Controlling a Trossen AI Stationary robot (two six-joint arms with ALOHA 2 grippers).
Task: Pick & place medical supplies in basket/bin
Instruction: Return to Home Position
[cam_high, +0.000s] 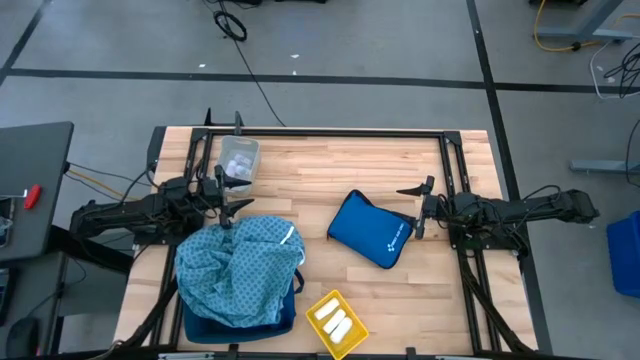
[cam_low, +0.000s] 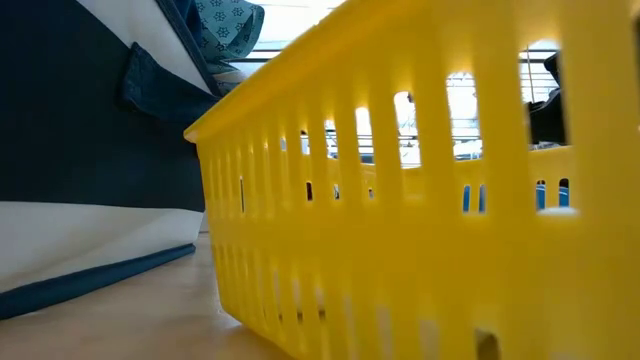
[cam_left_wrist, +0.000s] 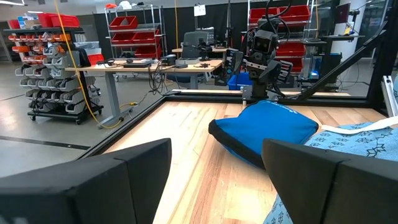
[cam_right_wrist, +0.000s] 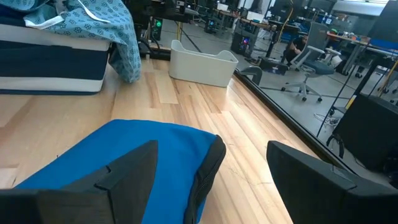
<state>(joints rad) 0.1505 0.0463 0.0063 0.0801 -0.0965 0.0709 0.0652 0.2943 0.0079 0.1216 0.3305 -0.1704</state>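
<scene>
Cloth atop blue bin, just beside wide left hand; right hand likewise wide.

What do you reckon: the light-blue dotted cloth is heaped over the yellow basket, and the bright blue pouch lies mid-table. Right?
Not quite. The high view shows the light-blue dotted cloth heaped over the dark blue bin, not the yellow basket, which holds only small white rolls. The bright blue pouch does lie mid-table.

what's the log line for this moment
left gripper open, by gown | right gripper open, by pouch | gown on blue bin | rolls in yellow bin
</scene>
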